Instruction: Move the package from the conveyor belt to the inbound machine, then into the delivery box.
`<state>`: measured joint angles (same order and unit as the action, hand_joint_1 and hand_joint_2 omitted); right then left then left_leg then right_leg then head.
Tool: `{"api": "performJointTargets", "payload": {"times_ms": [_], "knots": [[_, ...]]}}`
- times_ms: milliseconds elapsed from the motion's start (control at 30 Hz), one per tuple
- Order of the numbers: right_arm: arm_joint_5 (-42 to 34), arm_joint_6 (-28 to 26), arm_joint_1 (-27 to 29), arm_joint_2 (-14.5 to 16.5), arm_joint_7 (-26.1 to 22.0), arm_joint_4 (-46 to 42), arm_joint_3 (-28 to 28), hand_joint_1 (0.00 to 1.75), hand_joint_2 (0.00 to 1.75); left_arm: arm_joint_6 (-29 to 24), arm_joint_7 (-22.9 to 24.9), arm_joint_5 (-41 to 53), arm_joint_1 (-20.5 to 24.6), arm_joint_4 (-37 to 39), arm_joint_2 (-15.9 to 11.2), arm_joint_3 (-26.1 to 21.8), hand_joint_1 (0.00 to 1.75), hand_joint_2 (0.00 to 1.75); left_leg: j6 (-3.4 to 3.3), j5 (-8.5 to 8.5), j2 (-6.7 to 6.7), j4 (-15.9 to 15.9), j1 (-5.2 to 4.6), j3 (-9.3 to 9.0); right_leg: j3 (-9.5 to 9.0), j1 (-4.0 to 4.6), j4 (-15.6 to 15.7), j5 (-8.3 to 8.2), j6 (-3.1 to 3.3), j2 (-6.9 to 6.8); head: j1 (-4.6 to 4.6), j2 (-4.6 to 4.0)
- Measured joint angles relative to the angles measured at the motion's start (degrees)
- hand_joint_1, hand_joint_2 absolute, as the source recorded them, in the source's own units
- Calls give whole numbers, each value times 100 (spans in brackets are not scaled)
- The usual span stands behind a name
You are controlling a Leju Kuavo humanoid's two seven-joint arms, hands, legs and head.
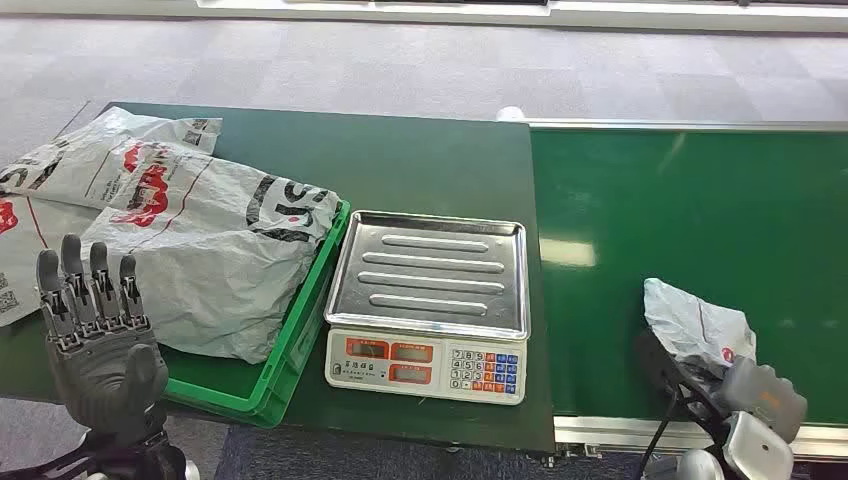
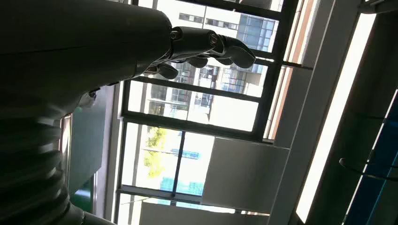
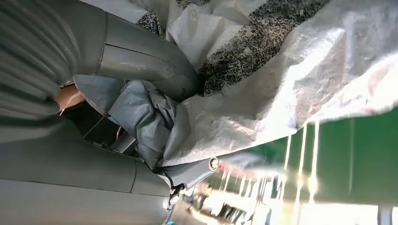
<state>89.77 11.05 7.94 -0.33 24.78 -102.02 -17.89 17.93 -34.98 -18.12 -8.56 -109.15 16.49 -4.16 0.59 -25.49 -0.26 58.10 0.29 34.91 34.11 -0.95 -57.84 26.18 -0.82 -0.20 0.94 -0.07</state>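
A grey plastic package (image 1: 697, 325) is held up over the green conveyor belt (image 1: 690, 230) near its front edge, at the right. My right hand (image 1: 745, 400) grips the package's near end; in the right wrist view its thumb and fingers (image 3: 141, 65) pinch the crumpled grey package (image 3: 244, 103). The scale with a steel tray (image 1: 430, 270) and keypad stands left of the belt. My left hand (image 1: 100, 330) is raised at the lower left, fingers straight and apart, holding nothing. In the left wrist view the left hand (image 2: 206, 44) points toward windows.
A green crate (image 1: 300, 330) left of the scale holds a large grey mail bag (image 1: 220, 250). More white and red bags (image 1: 90, 170) lie beyond it on the dark green table (image 1: 400, 160). The belt's metal rail (image 1: 620, 432) runs along the front edge.
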Motion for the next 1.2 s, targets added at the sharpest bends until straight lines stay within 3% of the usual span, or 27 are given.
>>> {"api": "performJointTargets", "payload": {"times_ms": [67, 133, 200, 267, 367, 533, 633, 700, 767, 900, 967, 1033, 1133, 1200], "knots": [[12, -593, -86, -269, 435, -54, 173, 175, 175, 9, 9, -31, -1, -14, 1, -1, 0, 175, -3, 2, 1, 0, -7, 1, 2, -7, 0, -2, -4, 1, -1, 0], [34, -1691, -376, -927, 943, -249, 536, 175, 175, 44, 34, -84, 1, -13, 1, 1, 0, 175, -7, 4, 11, 1, -15, 1, 8, -17, -1, -9, -12, 13, -2, 0], [55, -2346, -816, -1603, 1021, -534, 927, 175, 175, 72, 37, -108, 14, 44, 1, 16, 0, 175, -12, 2, 35, 5, -16, -8, 11, -18, 0, -16, -16, 38, -1, 0], [63, -2488, -1178, -2098, 1027, -766, 1313, 175, 175, 75, 10, -109, 30, 118, -1, 51, 0, 175, -17, -2, 52, 8, -16, -19, 7, -17, 1, -19, -18, 48, 0, 0], [57, -2463, -1448, -2588, 1032, -960, 1708, 175, 175, 75, -5, -110, 45, 198, -1, 91, 0, 175, -25, 1, 39, 8, -16, -16, 0, -16, 2, -17, -20, 32, 0, 0], [42, -2639, -1696, -3048, 1028, -1092, 2058, 175, 175, 78, -43, -118, 65, 295, -10, 131, 0, 175, -25, 1, 38, 7, -15, -11, 1, -15, 1, -16, -20, 34, -1, 0], [39, -2806, -2146, -3196, 980, -944, 2661, 175, 175, 136, -68, -179, 135, 427, -34, 178, 0, 175, -14, -8, 51, 3, -14, 26, 2, -13, 0, -15, -18, 48, -2, 0], [11, -2925, -2692, -3080, 760, -505, 3372, 175, 175, 179, -102, -205, 280, 592, -58, 227, 0, 175, -5, -14, 70, 0, -9, 24, -4, -5, 0, -17, -10, 65, -2, 0], [-195, -2885, -3237, -2618, -66, 261, 3963, 175, 175, 199, -161, -210, 472, 797, -83, 290, 0, 175, 2, -9, 88, -1, -1, -1, -10, 8, 0, -25, 3, 78, -2, 0], [-993, -2272, -3881, -1191, -3472, 2004, 4511, 175, 175, 246, -244, -214, 778, 1177, -115, 362, 0, 175, 28, 32, 89, -4, 14, -40, -1, 32, -2, -49, 29, 83, 1, 0], [-1169, -2318, -4021, -552, -4401, 2865, 4846, 175, 175, 279, -294, -214, 842, 1306, -122, 380, 0, 175, 35, 40, 75, -6, 28, -35, 3, 47, -3, -47, 38, 71, 2, 0], [-1268, -2426, -4074, -53, -4395, 3562, 5165, 175, 175, 293, -320, -212, 870, 1380, -126, 386, 0, 175, 42, 40, 58, -8, 34, -29, 7, 53, -4, -40, 48, 57, 2, 0], [-1369, -2470, -4140, 375, -4061, 4198, 5458, 175, 175, 287, -323, -208, 881, 1438, -128, 386, 0, 175, 47, 37, 40, -10, 36, -17, 12, 53, -5, -32, 56, 39, 2, 0], [-1444, -2430, -4173, 527, -4004, 4454, 5569, 88, 175, 257, -331, -199, 880, 1456, -130, 385, 0, 175, 50, 33, 37, -11, 37, -12, 14, 50, -5, -29, 55, 37, 2, 0]]}}
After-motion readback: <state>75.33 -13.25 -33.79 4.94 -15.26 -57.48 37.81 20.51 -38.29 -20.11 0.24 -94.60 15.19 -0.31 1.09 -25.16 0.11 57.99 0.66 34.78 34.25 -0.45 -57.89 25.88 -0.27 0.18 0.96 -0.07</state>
